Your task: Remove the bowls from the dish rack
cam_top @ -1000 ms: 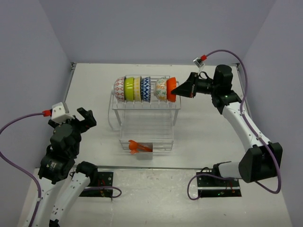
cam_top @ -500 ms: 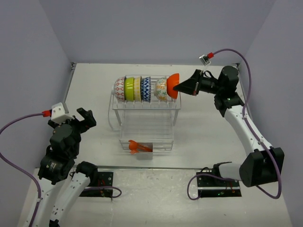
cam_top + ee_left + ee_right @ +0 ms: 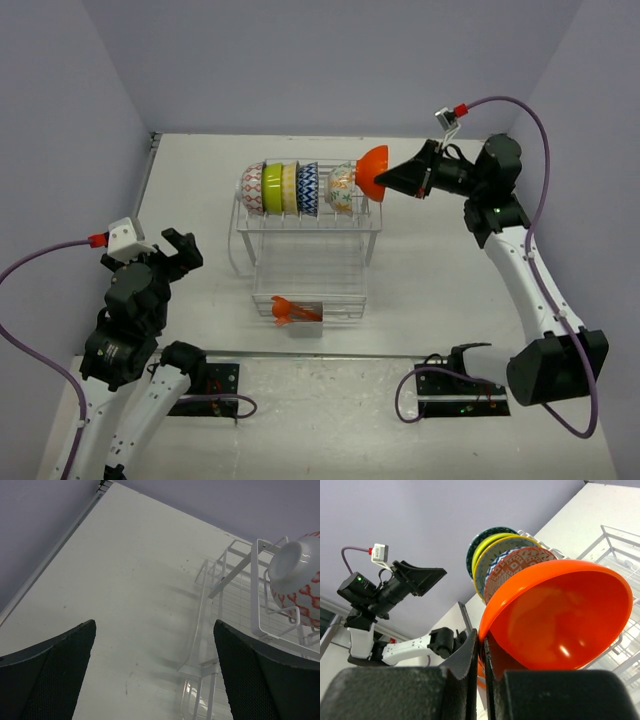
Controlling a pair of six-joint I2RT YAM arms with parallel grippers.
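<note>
The white wire dish rack (image 3: 310, 255) stands mid-table with a row of bowls on edge on its upper shelf: red-patterned (image 3: 252, 188), lime green (image 3: 272, 188), cream-yellow (image 3: 289, 188), blue-patterned (image 3: 307, 187) and white floral (image 3: 340, 188). My right gripper (image 3: 383, 184) is shut on the rim of the plain orange bowl (image 3: 373, 172), held lifted just above the rack's right end; in the right wrist view the orange bowl (image 3: 560, 615) fills the frame with the other bowls behind. My left gripper (image 3: 175, 250) is open and empty, left of the rack. The left wrist view shows the red-patterned bowl (image 3: 300, 580).
Orange utensils (image 3: 292, 312) lie in the small front holder of the rack. The table's left edge (image 3: 55, 545) meets the wall. Both arm bases sit at the near edge.
My right gripper has lifted the orange bowl up and to the right, out of its slot on the rack. The left arm has not moved.
</note>
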